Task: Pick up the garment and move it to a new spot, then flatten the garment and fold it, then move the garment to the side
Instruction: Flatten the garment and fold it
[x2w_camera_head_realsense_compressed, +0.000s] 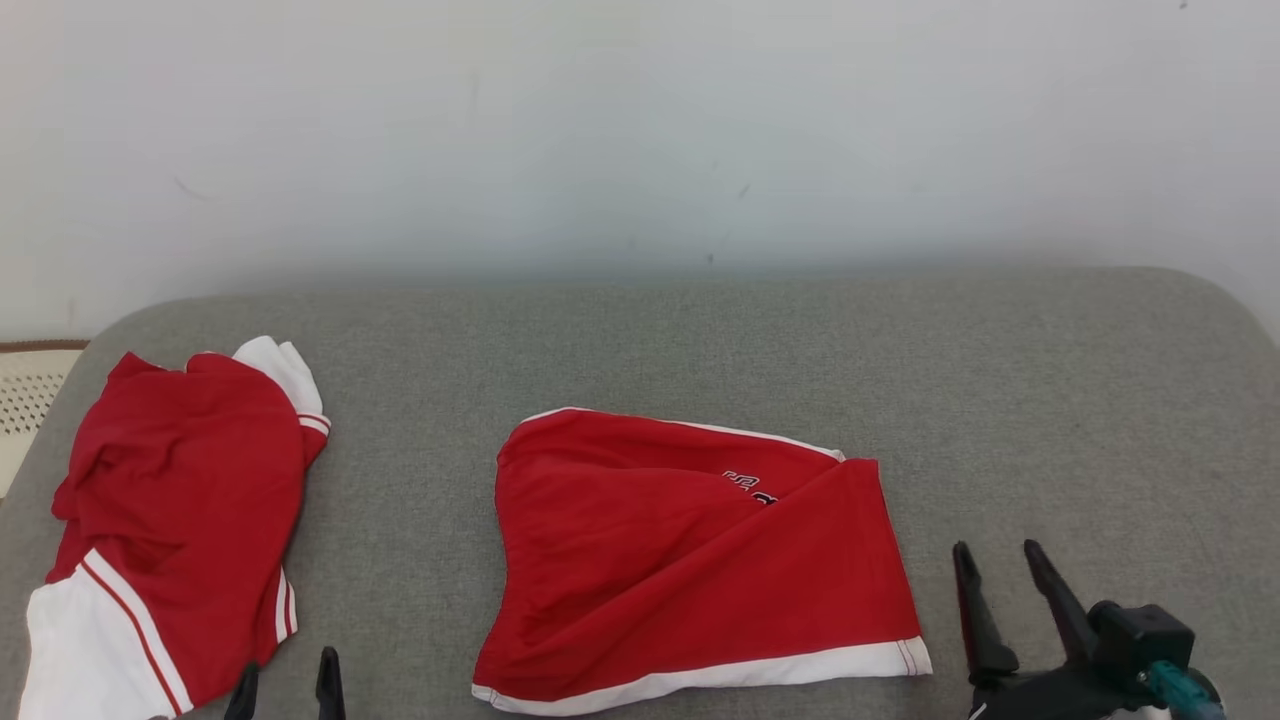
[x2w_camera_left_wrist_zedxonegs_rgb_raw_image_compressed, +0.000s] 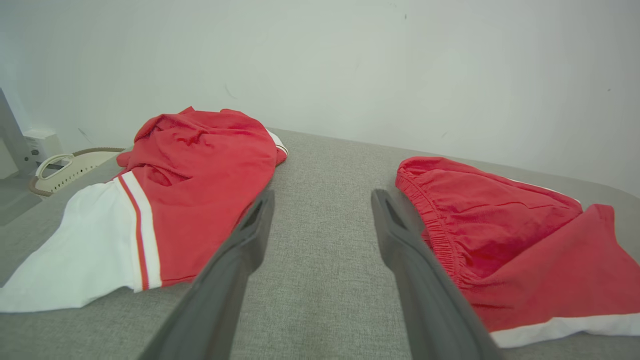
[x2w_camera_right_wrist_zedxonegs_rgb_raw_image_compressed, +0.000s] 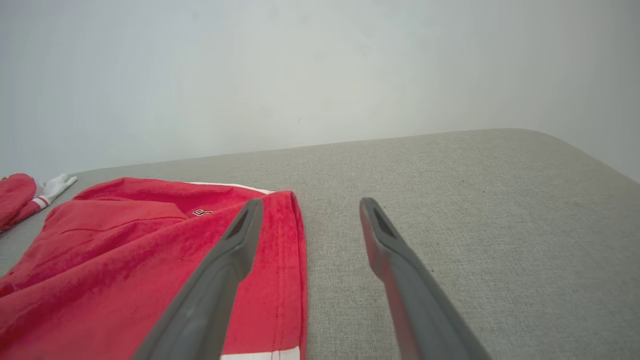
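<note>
On grey cushion (x2w_camera_head_realsense_compressed: 700, 340) | garments: two, red shorts (x2w_camera_head_realsense_compressed: 690, 560), red shirt (x2w_camera_head_realsense_compressed: 170, 500) | left tool (x2w_camera_head_realsense_compressed: 286, 665), right tool (x2w_camera_head_realsense_compressed: 995, 548): both spread, empty

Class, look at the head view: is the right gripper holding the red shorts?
No: the right gripper is open and empty, apart from the shorts, off their right edge.

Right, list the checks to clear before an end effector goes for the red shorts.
1. Left end effector open, holding nothing: ok.
2. Right end effector open, holding nothing: ok.
3. Red shorts folded over, lying on the grey padded surface: ok.
4. Shorts apart from the red and white shirt: ok.
5. Right end effector near the shorts' white-hemmed end: ok.
6. Fold would hold if lifted: cannot tell.
</note>
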